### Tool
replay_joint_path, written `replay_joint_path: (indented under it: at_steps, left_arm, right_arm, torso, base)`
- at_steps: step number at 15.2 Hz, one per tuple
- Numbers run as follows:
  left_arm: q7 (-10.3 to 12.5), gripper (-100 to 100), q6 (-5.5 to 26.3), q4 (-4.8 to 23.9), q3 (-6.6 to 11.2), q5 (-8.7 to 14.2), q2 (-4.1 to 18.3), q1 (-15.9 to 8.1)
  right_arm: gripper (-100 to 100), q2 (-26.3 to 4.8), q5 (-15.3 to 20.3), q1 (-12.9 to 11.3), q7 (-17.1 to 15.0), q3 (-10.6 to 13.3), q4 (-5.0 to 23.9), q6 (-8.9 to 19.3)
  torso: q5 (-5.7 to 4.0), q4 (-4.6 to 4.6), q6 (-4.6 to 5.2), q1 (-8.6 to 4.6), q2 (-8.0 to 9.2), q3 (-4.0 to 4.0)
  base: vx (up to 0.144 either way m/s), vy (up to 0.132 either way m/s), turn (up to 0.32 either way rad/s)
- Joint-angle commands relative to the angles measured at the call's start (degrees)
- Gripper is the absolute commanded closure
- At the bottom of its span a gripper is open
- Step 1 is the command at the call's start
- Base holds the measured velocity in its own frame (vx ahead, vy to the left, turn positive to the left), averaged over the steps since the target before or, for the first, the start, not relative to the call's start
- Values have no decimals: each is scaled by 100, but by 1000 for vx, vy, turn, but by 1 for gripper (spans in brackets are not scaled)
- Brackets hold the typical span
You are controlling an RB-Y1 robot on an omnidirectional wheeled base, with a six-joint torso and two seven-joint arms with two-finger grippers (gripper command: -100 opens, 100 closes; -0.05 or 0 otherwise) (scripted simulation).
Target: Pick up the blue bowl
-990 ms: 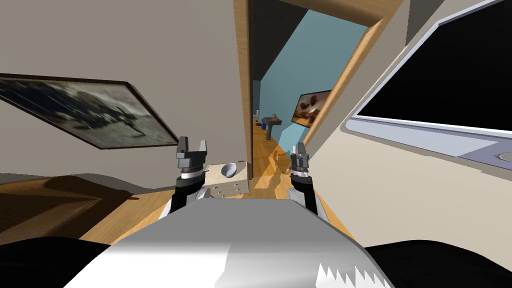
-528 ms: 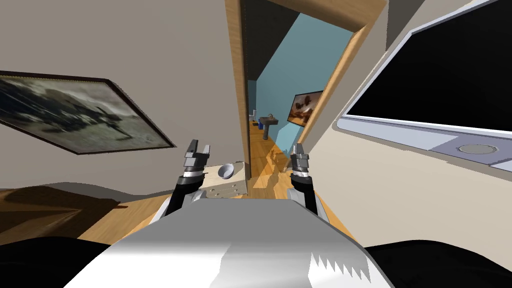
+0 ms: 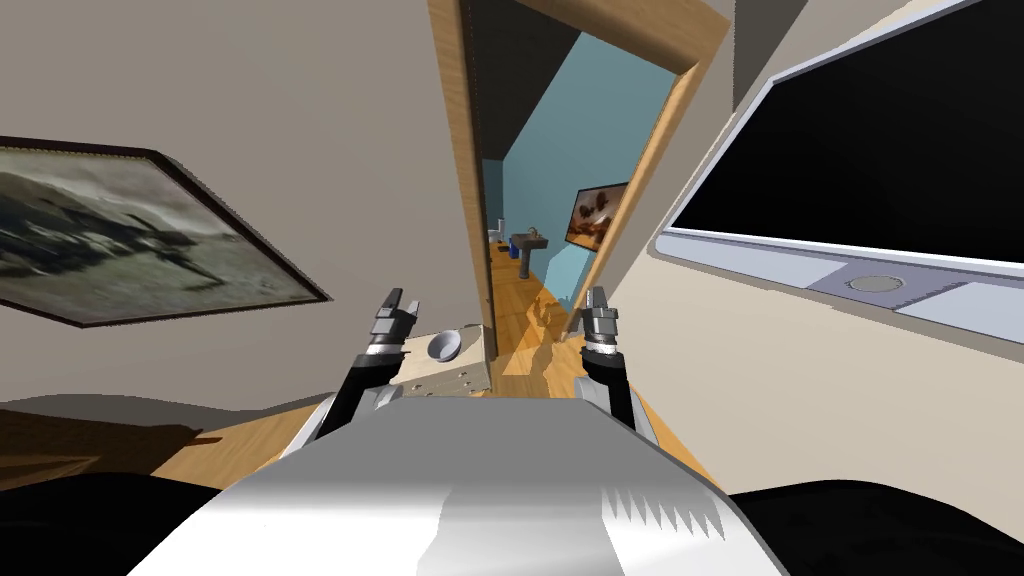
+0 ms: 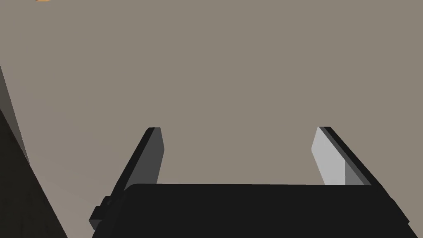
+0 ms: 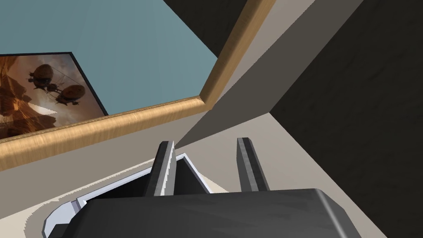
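**Both claws empty, bowl waiting on the low cabinet**

At the left gripper (image 3: 399, 299): released, blades spread wide, nothing between them. Points at a flat grey-beige wall (image 4: 231, 62). From the head view, hangs over the left end of a pale low cabinet (image 3: 452, 380) with small knobs on its front.

Just right of that gripper and clear of the blades: the bowl (image 3: 444, 346), pale grey-blue, upright, sitting about mid-way along the cabinet top.

At the right gripper (image 3: 598, 296): blades parted only narrowly, nothing gripped. Held well to the right of the bowl, near the right post of a wooden door frame (image 3: 452, 200).

Cabinet set against the wall just left of that doorway. Beyond the opening: wooden floor (image 3: 520, 335), a blue wall (image 3: 560, 130), a dark pedestal sink (image 3: 526, 248) far down, and a framed picture of airships (image 3: 594, 213) on the blue wall.

On the left wall, a large dark-framed picture (image 3: 120, 240). On the right wall, a big black screen (image 3: 880, 140) in a pale surround.
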Motion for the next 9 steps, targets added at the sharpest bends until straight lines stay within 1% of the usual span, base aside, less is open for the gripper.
replay_joint_path:
  at_steps: [1, 2, 3, 4, 5, 6, 7, 8, 9]
  left_arm:
    - [-8, -100, 202, 80, 33, 26, 29, -68]
    - [-10, -100, 387, 178, 110, 101, 86, -51]
    - [-10, -100, 474, 178, 110, 101, 86, -51]
    - [-12, -100, 636, 280, 191, 179, 137, -34]
    - [-12, -100, 758, 280, 191, 179, 137, -34]
    - [-15, -100, 908, 387, 275, 260, 180, -17]
    - [-15, -100, 1045, 387, 275, 260, 180, -17]
    - [-15, -100, 1052, 387, 275, 260, 180, -17]
    - [-18, -100, 1218, 497, 363, 343, 218, 0]
  right_arm:
    - [0, 0, 0, 0, 0, 0, 0, 0]
    - [0, 0, 0, 0, 0, 0, 0, 0]
    - [0, 0, 0, 0, 0, 0, 0, 0]
    - [0, 0, 0, 0, 0, 0, 0, 0]
    - [0, 0, 0, 0, 0, 0, 0, 0]
    - [0, 0, 0, 0, 0, 0, 0, 0]
    - [0, 0, 0, 0, 0, 0, 0, 0]
    - [0, 0, 0, 0, 0, 0, 0, 0]
    - [0, 0, 0, 0, 0, 0, 0, 0]
  torso:
    - [0, 0, 0, 0, 0, 0]
    - [0, 0, -1, 1, -1, 0]
    - [0, 0, 0, 1, 0, 0]
    - [0, 0, 1, 1, -1, 0]
    - [0, 0, 2, 2, -1, -1]
    - [0, 0, 0, 1, -2, -1]
    - [0, -1, 1, 0, -2, -1]
    - [0, -1, 0, 0, -2, -1]
    - [0, 0, -2, 1, -1, -1]
  base:
    - [1, -8, -27]
    - [2, -12, -96]
    - [2, -13, -116]
    - [3, -15, -162]
    - [4, -12, -125]
    - [7, -15, -163]
    - [8, -14, -129]
    - [5, -8, -25]
    - [6, -14, -101]
